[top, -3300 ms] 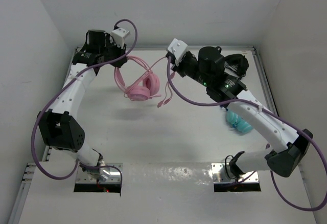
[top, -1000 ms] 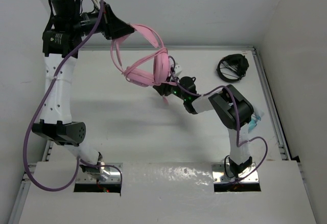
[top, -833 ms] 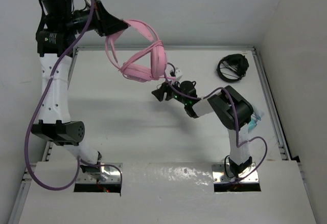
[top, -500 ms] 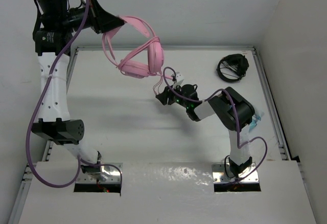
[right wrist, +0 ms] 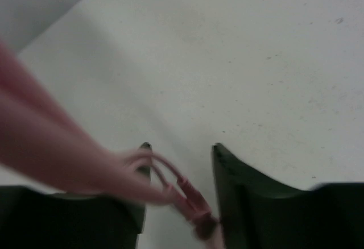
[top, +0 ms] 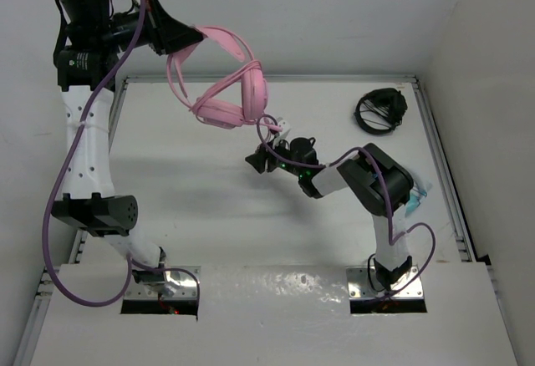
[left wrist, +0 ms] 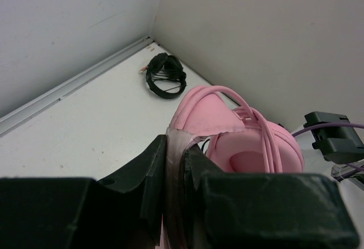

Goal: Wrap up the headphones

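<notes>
Two claws | left claw (left wrist: 174, 146) clamps headphones (top: 241, 99) by springy headband (top: 224, 40) | right claw (right wrist: 179, 152) parted around limp cable (right wrist: 165, 175), likely slippery; pinch near plug (right wrist: 199, 218)

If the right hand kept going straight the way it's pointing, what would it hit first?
Beyond the pink headphone cable lying between its fingers, the right hand would probably meet bare table; nothing else shows in that line.
</notes>
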Available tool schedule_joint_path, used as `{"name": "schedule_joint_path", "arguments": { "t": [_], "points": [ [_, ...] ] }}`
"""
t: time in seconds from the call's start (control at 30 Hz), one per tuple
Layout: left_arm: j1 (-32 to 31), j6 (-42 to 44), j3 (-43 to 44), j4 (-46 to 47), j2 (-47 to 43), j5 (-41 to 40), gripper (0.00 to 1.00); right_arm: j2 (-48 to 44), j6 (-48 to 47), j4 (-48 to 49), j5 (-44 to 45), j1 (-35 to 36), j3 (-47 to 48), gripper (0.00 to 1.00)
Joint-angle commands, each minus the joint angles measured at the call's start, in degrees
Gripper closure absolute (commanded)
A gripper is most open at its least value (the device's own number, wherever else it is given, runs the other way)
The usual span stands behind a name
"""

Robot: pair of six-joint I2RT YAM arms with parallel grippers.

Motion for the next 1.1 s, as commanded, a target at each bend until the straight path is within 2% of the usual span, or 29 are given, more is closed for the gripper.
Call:
{"name": "schedule_joint_path", "arguments": {
  "t": [0.0,0.07,0.1,0.13,0.27,0.37,0.4,0.43,0.5,0.6,0.63,0.7,0.77,0.83,0.87,0.93,0.97,1.07],
  "points": [
    [0.42,-3.43,2.77,3.40,-1.42,1.70,1.00,0.75,0.48,5.42,1.49,0.82,2.48,0.60],
    [0.42,-3.95,2.50,3.49,-1.68,1.61,1.00,0.76,1.19,7.09,3.24,0.82,2.22,0.83],
    [0.86,-4.56,2.33,4.28,-1.77,2.04,1.00,0.41,1.28,7.27,3.86,1.17,1.44,0.97],
    [1.04,-5.35,1.46,5.15,-1.77,2.48,1.00,-0.03,1.02,7.27,4.39,1.52,0.91,1.00],
    [2.62,-11.85,-2.05,12.18,-1.07,4.86,1.00,-4.07,-4.77,6.92,10.62,6.96,-5.24,1.00],
    [3.58,-18.16,-6.43,19.54,0.07,5.56,1.00,-7.93,-16.42,3.25,24.99,17.47,-9.55,1.00],
    [3.76,-20.45,-8.03,22.27,0.25,6.17,1.00,-8.46,-16.47,3.23,25.05,19.61,-9.64,1.00],
    [3.94,-23.09,-9.78,25.17,0.42,6.79,1.00,-8.99,-21.43,1.49,31.32,21.63,-9.56,1.00],
    [4.46,-30.21,-14.27,33.44,0.86,8.29,1.00,-8.56,-28.72,-0.19,36.72,26.54,-8.51,1.00],
    [4.55,-32.17,-16.21,37.15,1.22,8.82,1.00,-6.01,-30.20,-4.74,47.35,28.94,-3.59,1.00],
    [4.73,-31.30,-16.39,36.89,1.13,8.82,1.00,-6.88,-28.79,-5.73,48.16,28.51,-3.06,1.00],
    [5.34,-30.41,-16.48,35.84,0.52,8.82,1.00,-9.51,-22.76,-6.61,41.27,25.61,-4.98,1.00],
    [5.87,-30.14,-16.57,35.75,-0.10,8.90,1.00,-12.51,-17.99,-4.96,39.73,23.32,-7.70,1.00],
    [6.13,-30.32,-16.57,35.75,-0.28,8.64,1.00,-12.86,-21.81,-1.01,42.26,24.01,-10.16,1.00],
    [6.22,-30.32,-16.48,35.83,-0.28,8.47,1.00,-11.99,-27.23,1.44,42.28,24.54,-10.35,1.00],
    [6.22,-29.97,-16.39,35.84,-0.19,7.50,1.00,-10.85,-31.57,-2.20,41.40,26.21,-5.90,1.00],
    [6.14,-29.71,-16.31,35.75,-0.19,7.24,1.00,-9.62,-34.03,-8.31,41.05,26.74,-3.69,1.00],
    [6.22,-28.74,-16.74,33.81,-0.01,6.88,1.00,-7.16,-33.53,-18.70,34.23,27.36,5.62,1.00]
  ]
}}
